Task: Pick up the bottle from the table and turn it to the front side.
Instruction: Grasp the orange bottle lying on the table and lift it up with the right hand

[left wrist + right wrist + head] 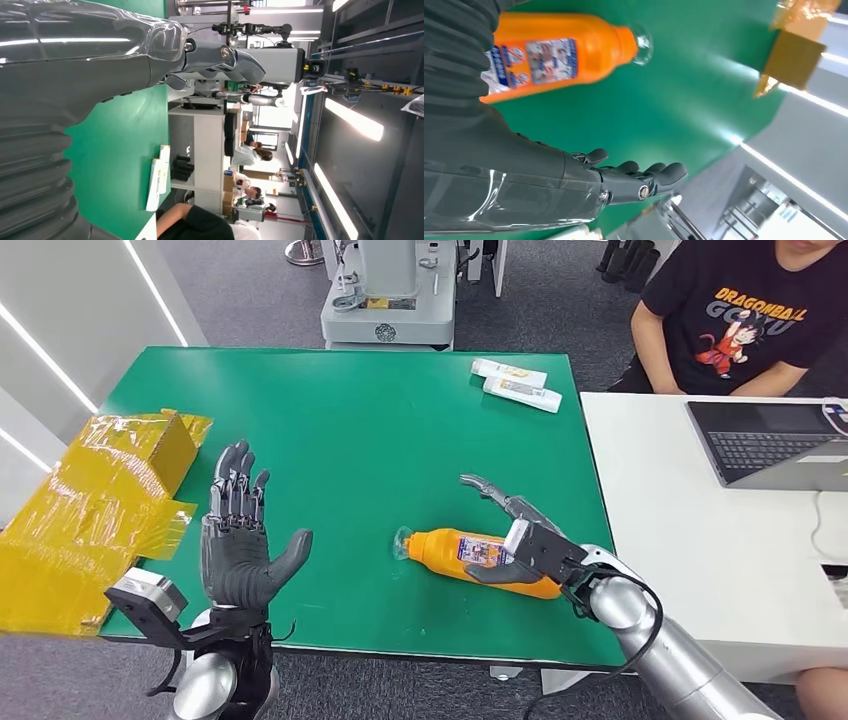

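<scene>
Orange bottle (478, 559) lay on its side on the green table (380, 430), toward the near right part, clear cap end pointing at the left hand, label partly upward. Looked like rigid smooth plastic, probably light to moderate in weight, likely to roll or slip under a loose grasp; best taken around the broad labelled middle rather than the narrow neck. Label print blue and white, too small and blurred to read.

Right hand (520, 540) hovered over the bottle's base end, thumb clear of it, fingers (644, 177) stretched out straight and spread above, not yet wrapped around the body. Judged as reaching, not gripping.

Left hand (238, 540) hovered upright over the table's near left, thumb side toward the bottle, fingers extended and slightly apart, holding nothing.

Farther out: crumpled yellow packaging (95, 510) off the left edge, two white tubes (515, 383) at the far right corner, writing unreadable. Beyond, a white desk (720, 550) with a laptop (770, 445), and a seated person whose black shirt (745, 315) read "DRAGONBALL" above a cartoon figure.
</scene>
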You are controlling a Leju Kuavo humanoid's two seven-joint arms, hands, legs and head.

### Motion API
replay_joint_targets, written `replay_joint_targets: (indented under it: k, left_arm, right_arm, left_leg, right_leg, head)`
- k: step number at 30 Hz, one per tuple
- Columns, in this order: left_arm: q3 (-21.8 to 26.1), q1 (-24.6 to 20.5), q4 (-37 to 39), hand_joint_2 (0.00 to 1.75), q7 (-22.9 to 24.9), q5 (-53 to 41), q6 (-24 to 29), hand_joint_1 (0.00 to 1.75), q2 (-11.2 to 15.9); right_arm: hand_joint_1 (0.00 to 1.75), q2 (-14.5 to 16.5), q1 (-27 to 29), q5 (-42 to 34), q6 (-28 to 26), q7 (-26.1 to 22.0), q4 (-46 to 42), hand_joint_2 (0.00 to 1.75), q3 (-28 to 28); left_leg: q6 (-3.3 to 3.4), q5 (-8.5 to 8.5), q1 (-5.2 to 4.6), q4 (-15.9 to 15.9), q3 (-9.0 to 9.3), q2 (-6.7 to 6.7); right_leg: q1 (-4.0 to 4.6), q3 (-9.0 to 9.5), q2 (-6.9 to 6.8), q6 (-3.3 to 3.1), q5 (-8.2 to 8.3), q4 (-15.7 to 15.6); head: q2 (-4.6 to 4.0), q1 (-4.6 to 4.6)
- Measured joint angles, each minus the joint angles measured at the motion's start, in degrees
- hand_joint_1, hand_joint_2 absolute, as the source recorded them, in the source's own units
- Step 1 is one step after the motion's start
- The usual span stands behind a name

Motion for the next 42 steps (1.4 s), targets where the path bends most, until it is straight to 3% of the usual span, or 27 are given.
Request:
replay_joint_targets:
  k: [3,8,15,27,36,42]
  left_arm:
    - [0.00,0.00,0.00,1.75,0.00,0.00,-0.12,0.00,0.03]
    - [0.00,0.08,-0.02,1.75,0.02,-0.02,-0.44,0.00,0.10]
    - [0.00,0.37,-0.04,1.75,0.74,-0.18,-0.89,0.00,0.11]
    - [0.00,0.83,-0.07,1.75,1.07,-0.36,-0.68,0.00,0.11]
    - [0.01,0.95,-0.20,1.75,1.08,-0.36,-0.33,0.00,0.11]
    - [0.02,0.85,-0.22,1.75,1.14,-0.01,0.09,0.00,0.11]
  right_arm:
    - [0.00,-0.65,0.30,-0.09,1.28,1.01,-0.02,1.75,0.35]
    - [0.00,-2.31,-0.12,1.08,5.58,8.17,0.55,1.75,1.42]
    - [0.00,-6.81,-3.88,4.44,7.35,13.90,1.80,1.75,4.27]
    - [0.00,-11.36,-9.85,5.53,11.54,16.85,2.20,1.75,7.26]
    - [0.00,-11.60,-10.57,3.55,14.40,16.84,4.05,1.75,8.97]
    - [0.00,-9.91,-10.56,2.49,14.93,14.50,8.62,1.75,11.22]
  left_leg:
    - [0.00,0.00,0.00,0.01,0.01,0.01]
    - [0.00,0.00,0.00,0.01,-0.03,-0.02]
    - [0.01,0.00,-0.01,0.03,-0.05,-0.06]
    - [0.02,0.00,-0.01,0.03,-0.04,-0.05]
    - [0.03,-0.01,-0.01,0.03,-0.06,-0.06]
    - [0.03,-0.01,-0.01,0.03,-0.06,-0.07]
  right_leg:
    - [0.00,0.00,0.02,0.00,0.00,0.00]
    - [0.00,0.00,-0.03,0.00,0.00,0.00]
    - [-0.01,0.00,-0.08,0.00,0.01,0.00]
    - [-0.02,0.00,-0.05,0.01,0.02,0.00]
    - [-0.01,0.00,-0.07,0.01,0.02,0.00]
    - [-0.01,0.00,-0.07,0.01,0.02,0.00]
  head:
    - [0.00,0.01]
    - [0.00,0.01]
    - [0.00,0.01]
    - [0.00,0.01]
    - [0.00,0.02]
    - [0.00,0.01]
